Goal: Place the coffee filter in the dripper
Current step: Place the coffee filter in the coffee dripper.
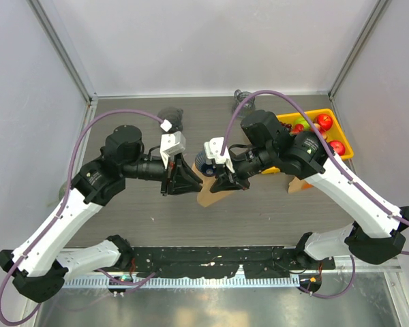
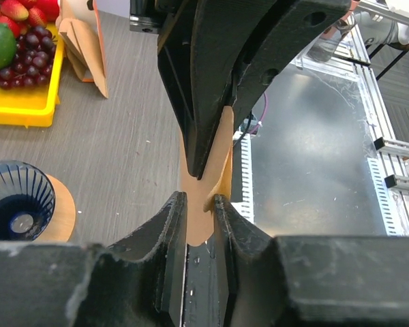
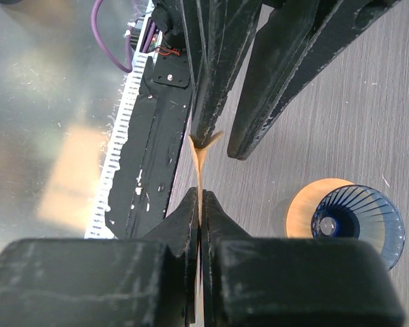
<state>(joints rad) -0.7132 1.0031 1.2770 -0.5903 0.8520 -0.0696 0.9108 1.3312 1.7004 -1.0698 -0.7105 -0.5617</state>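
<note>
Brown paper coffee filter (image 1: 210, 194) hangs above the middle of the grey wood-grain tabletop (image 1: 259, 218), held edge-on between both arms. The right tool (image 3: 199, 204) is pressed together on the paper's right edge. The left tool (image 2: 199, 204) straddles the opposite edge, its jaws slightly spread. The dark blue ribbed cone dripper (image 3: 358, 216) on its round wooden base stands just beyond the filter, empty.
</note>
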